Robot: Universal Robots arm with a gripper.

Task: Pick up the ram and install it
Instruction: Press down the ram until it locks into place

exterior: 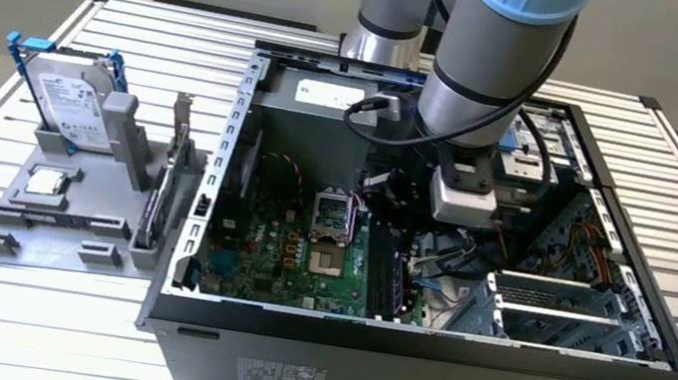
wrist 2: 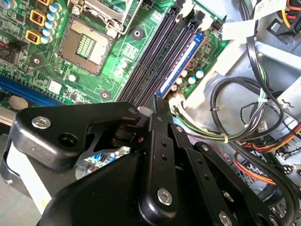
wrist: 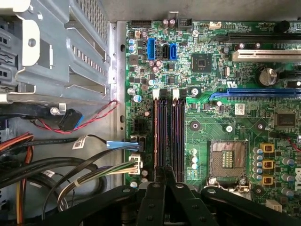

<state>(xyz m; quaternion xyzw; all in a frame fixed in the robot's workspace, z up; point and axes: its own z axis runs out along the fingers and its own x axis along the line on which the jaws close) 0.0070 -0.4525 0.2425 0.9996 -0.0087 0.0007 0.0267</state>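
No legible text or labels

**Ram on edge in the outermost memory slot**

I see the ram (wrist 2: 182, 61) as a long, narrow stick showing a bluish face in the second wrist view. It stands on its long edge in the last of the four parallel memory slots (wrist: 169, 136), on the motherboard (wrist: 221, 122) edge nearest the cable bundle (wrist 2: 244, 108). In the exterior view it is a dark strip (exterior: 402, 278) inside the case. I can't tell whether it is fully seated.
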